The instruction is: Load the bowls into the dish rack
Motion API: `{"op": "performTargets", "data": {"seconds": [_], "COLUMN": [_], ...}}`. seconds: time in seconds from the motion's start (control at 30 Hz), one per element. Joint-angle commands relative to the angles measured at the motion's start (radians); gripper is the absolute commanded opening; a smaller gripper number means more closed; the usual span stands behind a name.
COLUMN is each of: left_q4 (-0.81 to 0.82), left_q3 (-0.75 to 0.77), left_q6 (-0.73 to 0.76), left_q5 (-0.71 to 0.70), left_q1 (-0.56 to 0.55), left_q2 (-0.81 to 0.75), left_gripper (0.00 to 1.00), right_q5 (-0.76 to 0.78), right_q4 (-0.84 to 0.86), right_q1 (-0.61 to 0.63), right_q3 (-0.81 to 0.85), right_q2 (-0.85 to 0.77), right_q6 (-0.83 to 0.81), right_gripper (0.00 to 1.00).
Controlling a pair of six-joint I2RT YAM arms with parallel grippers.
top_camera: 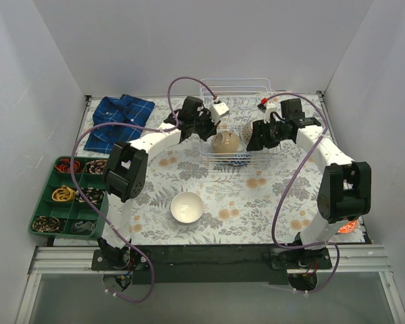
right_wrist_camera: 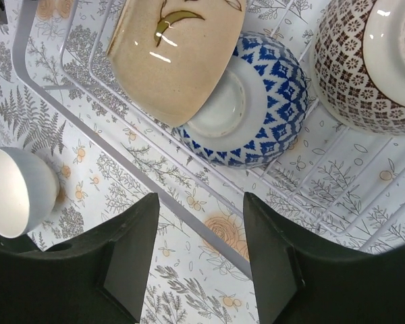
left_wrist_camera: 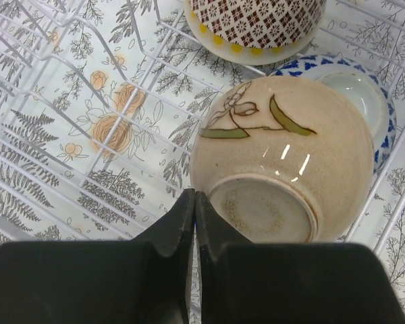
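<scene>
Floral cloth: rack [top_camera: 237, 86], upper centre, holds tan bowl [top_camera: 225, 142] and two more; white bowl [top_camera: 187, 206] sits lower centre. Left gripper [left_wrist_camera: 194, 202] clenched empty by tan bowl; right gripper [right_wrist_camera: 199, 209] part open.

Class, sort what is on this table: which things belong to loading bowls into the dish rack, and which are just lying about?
For the job: dish rack, beige bowl, blue bowl, brown patterned bowl, white bowl.
Lying about: checked shirt, green tray.
</scene>
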Motion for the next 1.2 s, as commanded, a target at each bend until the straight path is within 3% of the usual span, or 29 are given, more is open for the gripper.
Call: {"op": "performTargets", "data": {"seconds": [0.0, 0.4, 0.6, 0.8, 1.17], "left_q4": [0.027, 0.03, 0.078, 0.131, 0.055], "left_q3": [0.056, 0.027, 0.029, -0.087, -0.229], "left_q6": [-0.023, -0.052, -0.061, -0.055, -0.038], "left_q5": [0.058, 0.064, -0.061, -0.127, -0.134], "left_q1": [-0.034, -0.124, -0.13, -0.129, -0.101], "left_q2": [-0.005, -0.017, -0.072, -0.248, -0.302], "left_gripper": [0.0, 0.0, 0.0, 0.0, 0.0], "right_q5": [0.033, 0.055, 0.058, 0.062, 0.058], "right_q4": [0.004, 0.022, 0.024, 0.032, 0.029], "right_q1": [-0.016, -0.065, -0.079, -0.094, -0.105], "right_q3": [-0.028, -0.106, -0.122, -0.146, -0.149], "right_q2": [-0.056, -0.136, -0.164, -0.185, -0.179], "right_q6": [-0.029, -0.031, -0.039, -0.042, -0.04], "right_gripper": [0.61, 0.6, 0.6, 0.6, 0.59]}}
